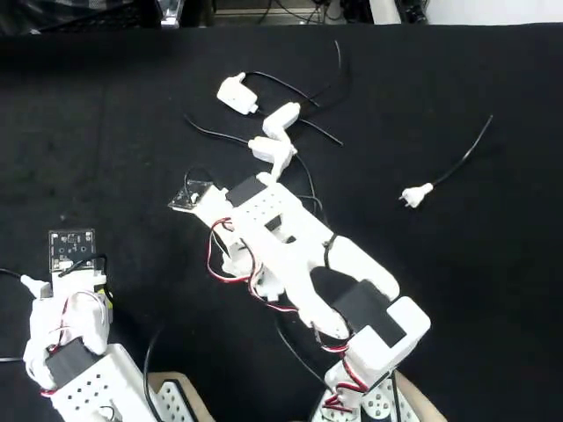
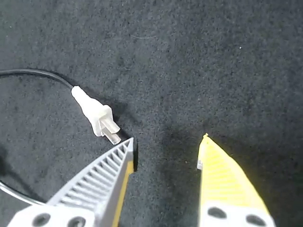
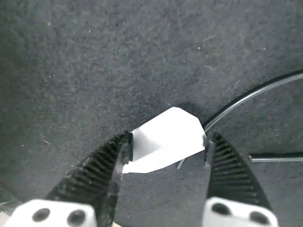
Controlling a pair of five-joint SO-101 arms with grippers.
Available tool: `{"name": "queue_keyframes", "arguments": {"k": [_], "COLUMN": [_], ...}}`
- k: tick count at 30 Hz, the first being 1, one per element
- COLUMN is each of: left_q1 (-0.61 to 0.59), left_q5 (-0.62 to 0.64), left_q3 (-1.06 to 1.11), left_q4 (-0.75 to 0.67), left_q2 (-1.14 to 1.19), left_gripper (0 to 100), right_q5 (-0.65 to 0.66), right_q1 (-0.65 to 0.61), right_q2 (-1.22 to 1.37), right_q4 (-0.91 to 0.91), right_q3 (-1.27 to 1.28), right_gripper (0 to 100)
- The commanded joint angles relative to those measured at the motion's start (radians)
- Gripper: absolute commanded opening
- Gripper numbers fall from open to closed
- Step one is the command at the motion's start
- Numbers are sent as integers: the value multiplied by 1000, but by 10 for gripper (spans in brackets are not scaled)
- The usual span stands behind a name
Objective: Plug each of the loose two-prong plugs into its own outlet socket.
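Note:
My left gripper hangs open just above the black cloth. A white two-prong plug on a black cord lies right beside its grey finger, prongs toward the fingertip; the same plug lies at the table's lower left. My right gripper is part open around a white connector block with a cord running off it, near mid-table. Another white block and a white socket piece lie just beyond. A further loose plug lies to the right.
Thin black cords loop around the white blocks at the centre back. The right arm stretches diagonally over the middle of the table. The left arm stays at the lower left corner.

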Motion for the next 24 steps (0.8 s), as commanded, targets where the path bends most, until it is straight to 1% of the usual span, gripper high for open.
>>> {"name": "queue_keyframes", "arguments": {"k": [1,5,10,14,17,19,21,23,24], "left_q1": [-12,-12,-13,-13,-13,-13,-13,-13,-13], "left_q5": [14,15,15,15,15,15,15,15,15], "left_q3": [21,21,21,21,21,21,21,21,21], "left_q4": [9,9,9,9,9,9,9,9,9], "left_q2": [-5,-5,-5,-5,-5,-5,-5,-5,-5], "left_gripper": [220,220,220,220,220,220,220,220,220], "right_q5": [9,12,17,49,48,28,-8,2,5], "right_q1": [-5,-5,-5,2,-5,0,5,3,-8], "right_q2": [1,1,1,1,-24,-76,-147,-214,-245], "right_q4": [14,21,44,46,91,161,241,315,336], "right_q3": [-15,-33,-42,-42,-65,-117,-182,-217,-217], "right_gripper": [191,71,74,77,80,125,214,286,297]}}
